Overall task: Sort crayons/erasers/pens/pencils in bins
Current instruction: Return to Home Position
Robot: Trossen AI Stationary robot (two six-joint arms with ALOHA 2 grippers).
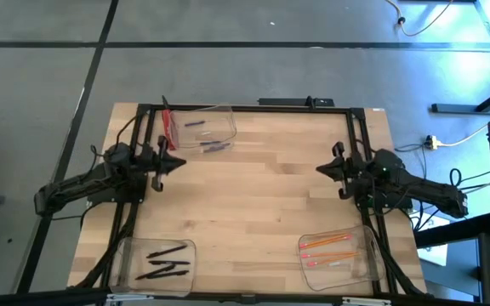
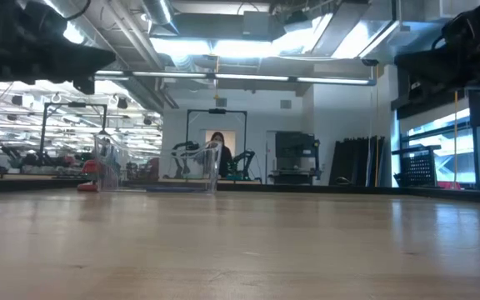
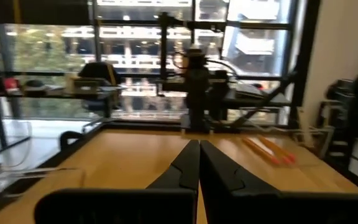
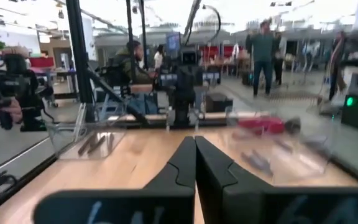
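Observation:
Three clear bins stand on the wooden table. The far-left bin (image 1: 201, 129) holds bluish-purple crayons (image 1: 214, 147) and a red flat strip (image 1: 168, 127) lies outside against its left side. Black pens (image 1: 166, 253) lie in the near-left bin (image 1: 154, 263). Orange pencils (image 1: 327, 243) lie in the near-right bin (image 1: 340, 257). My left gripper (image 1: 181, 163) hovers shut beside the crayon bin's near edge, pointing toward the table's right. My right gripper (image 1: 320, 170) hovers shut at mid-table on the right, pointing left. Each wrist view shows its fingertips closed together, left (image 3: 199, 146) and right (image 4: 195, 142), with nothing between them.
A black frame (image 1: 253, 108) runs along the table's far edge and down both sides past the arm bases. Bare wood (image 1: 253, 195) lies between the two grippers and between the near bins. People stand in the room beyond the table (image 4: 263, 53).

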